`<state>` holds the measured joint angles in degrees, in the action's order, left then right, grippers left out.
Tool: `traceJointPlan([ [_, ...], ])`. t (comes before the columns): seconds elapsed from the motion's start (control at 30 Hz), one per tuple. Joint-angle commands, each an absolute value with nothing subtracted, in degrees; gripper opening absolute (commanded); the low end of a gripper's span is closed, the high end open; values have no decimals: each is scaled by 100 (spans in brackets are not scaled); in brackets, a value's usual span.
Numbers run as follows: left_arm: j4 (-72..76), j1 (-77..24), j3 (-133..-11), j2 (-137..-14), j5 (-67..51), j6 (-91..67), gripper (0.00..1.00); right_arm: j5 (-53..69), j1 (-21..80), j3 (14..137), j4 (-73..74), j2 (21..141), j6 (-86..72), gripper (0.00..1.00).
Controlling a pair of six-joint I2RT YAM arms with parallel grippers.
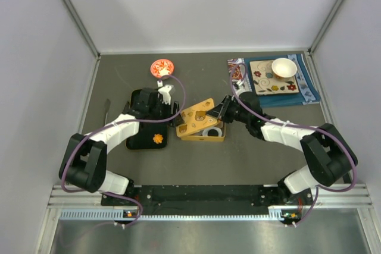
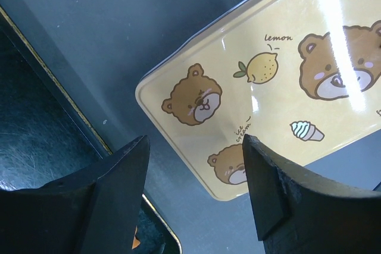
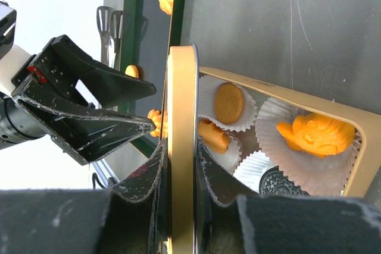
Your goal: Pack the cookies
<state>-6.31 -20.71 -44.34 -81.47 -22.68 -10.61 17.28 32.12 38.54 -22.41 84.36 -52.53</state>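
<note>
A yellow tin lies mid-table, and my right gripper is shut on the edge of its tilted lid. The right wrist view shows that gripper clamping the gold lid rim. Inside the tin, white paper cups hold orange cookies: a round one and an animal-shaped one. My left gripper hangs open beside the black tray, where a cookie lies. In the left wrist view it is empty, just above the bear-printed lid.
A small red bowl stands at the back, left of centre. A patterned board with a white bowl lies at the back right. Metal tongs lie left of the tray. A dark sandwich cookie also sits in the tin.
</note>
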Motion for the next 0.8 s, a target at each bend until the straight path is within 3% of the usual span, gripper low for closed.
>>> traceJointPlan([
  [0.0,-255,-2048,-4430,-8138,-2329,-1090,70,1521,3270,3841,-2417,8156,-5159,12],
  [0.77,-132,-2039,-4781,-8798,-3384,-1423,73,1424,3226,3832,-2382,8121,-5010,26],
])
